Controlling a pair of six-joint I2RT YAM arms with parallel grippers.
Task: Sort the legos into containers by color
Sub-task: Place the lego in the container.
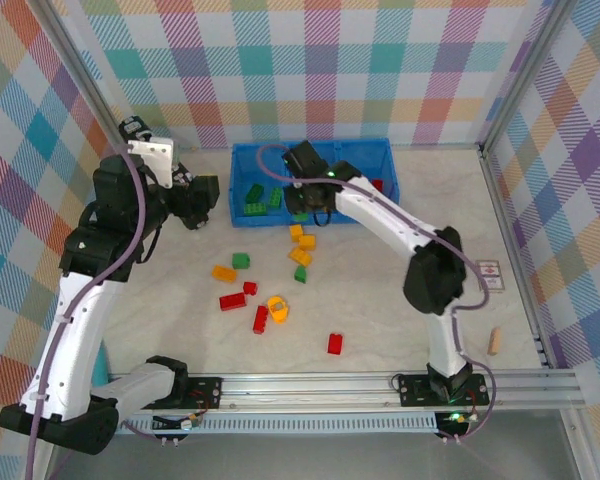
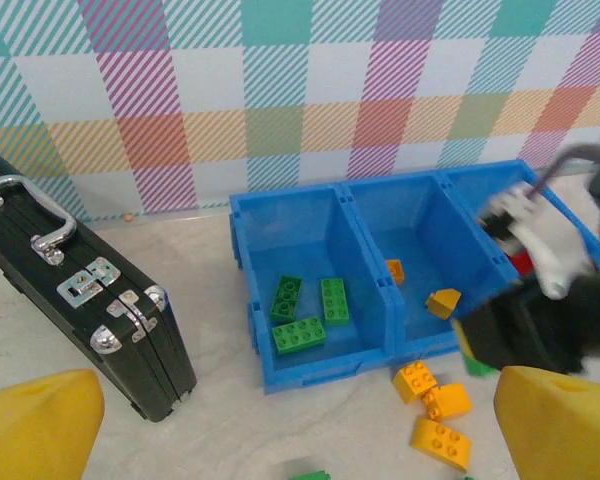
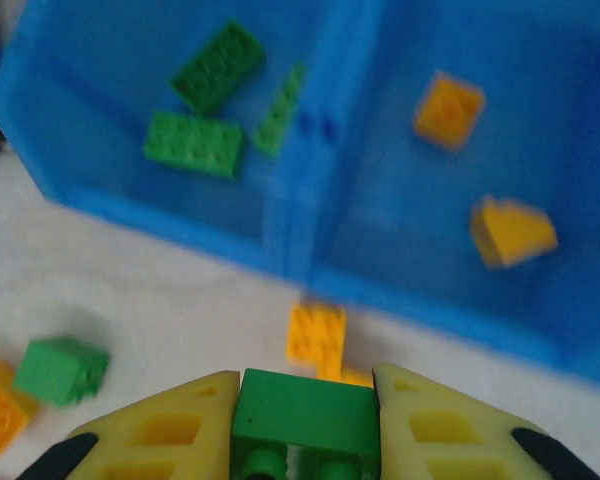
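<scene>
Your left gripper (image 2: 300, 425) hangs with its fingers wide apart and nothing between them, just off the left end of the blue tray (image 2: 325, 368), with the black case (image 2: 80, 290) to its left; leave it there, since it looks clear of the path you need. Your right gripper (image 3: 305, 395) is clamped on a green brick (image 3: 305, 418), held just in front of the tray's front wall above the bench (image 1: 400, 300), with a loose orange brick (image 3: 316, 335) lying just ahead of it. The step in hand looks like delivering that brick to the greens. The wall between the first two compartments lies almost straight ahead of the fingers, so shift left before you go forward, or the brick may land on the divider or tip into the wrong side. Cross the front wall high enough that the brick does not catch the rim, keep the squeeze firm until you are over the middle of the floor, then let go low so the brick does not bounce out. In the tray, the left compartment (image 2: 280, 235) holds three green bricks (image 2: 300, 335), close together. The middle compartment (image 2: 415, 215) holds two orange pieces (image 2: 444, 302), apart from each other, one of them sloped. The right compartment (image 2: 475, 190) is largely hidden behind your right arm; a bit of red (image 1: 377, 184) shows in it, too little to count.
</scene>
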